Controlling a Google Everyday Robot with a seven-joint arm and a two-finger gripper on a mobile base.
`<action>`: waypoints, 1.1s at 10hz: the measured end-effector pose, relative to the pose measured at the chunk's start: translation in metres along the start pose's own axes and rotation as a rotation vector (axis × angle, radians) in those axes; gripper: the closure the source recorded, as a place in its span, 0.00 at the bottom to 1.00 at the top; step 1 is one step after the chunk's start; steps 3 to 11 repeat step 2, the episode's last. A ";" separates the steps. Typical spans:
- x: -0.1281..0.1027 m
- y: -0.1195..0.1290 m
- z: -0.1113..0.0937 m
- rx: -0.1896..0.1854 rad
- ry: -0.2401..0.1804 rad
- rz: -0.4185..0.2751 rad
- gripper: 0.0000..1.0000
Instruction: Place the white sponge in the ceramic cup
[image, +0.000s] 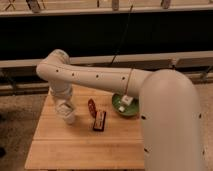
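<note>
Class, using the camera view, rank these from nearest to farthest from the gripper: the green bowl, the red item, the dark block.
The gripper is low over the table's left side.
1. Red item, just to its right in the picture.
2. Dark block, a little beyond that, mid-table.
3. Green bowl, far right.

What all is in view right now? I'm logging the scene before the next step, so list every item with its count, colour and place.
wooden table: one, light brown, centre and lower left of the view.
ceramic cup: one, pale white, table's left side, right under the arm's end.
green bowl: one, green, table's right edge beside the big arm link.
small white block: one, off-white, lying in the green bowl.
red item: one, dark red, mid-table.
dark block: one, dark with a pale top strip, just right of the red item.
robot arm: one, white, reaching from lower right across to the left.
gripper: one, white, over the cup's mouth.
</note>
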 end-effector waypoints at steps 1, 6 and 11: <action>-0.003 -0.001 0.001 -0.002 -0.004 -0.002 0.55; -0.004 0.004 0.002 -0.008 -0.004 0.005 0.66; -0.004 0.004 0.002 -0.008 -0.004 0.005 0.66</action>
